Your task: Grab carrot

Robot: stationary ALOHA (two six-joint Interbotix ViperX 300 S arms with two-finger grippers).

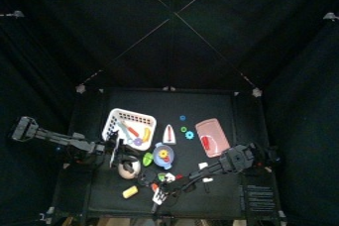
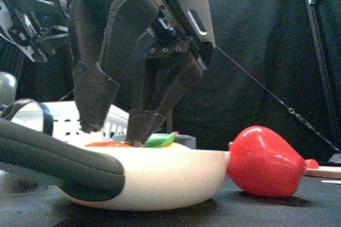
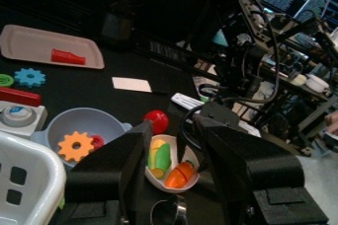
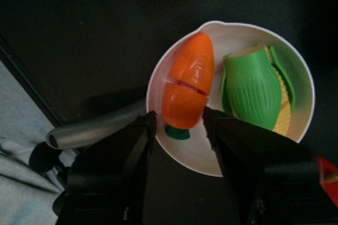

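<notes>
the right arm's black pincer [image 4: 179,142] hangs spread wide over a white bowl [image 4: 302,76] on the tabletop's near side; the glossy orange plastic carrot [image 4: 187,79] lies inside, below the jaws, left of a green vegetable [image 4: 254,90].

Orange carrot [image 4: 188,79], green corn husk [image 4: 256,91], white bowl [image 4: 306,81], red pepper [image 2: 266,161].

carrot [image 4: 188,79] in bowl [image 4: 298,79]; corn [image 4: 255,88] beside
</notes>
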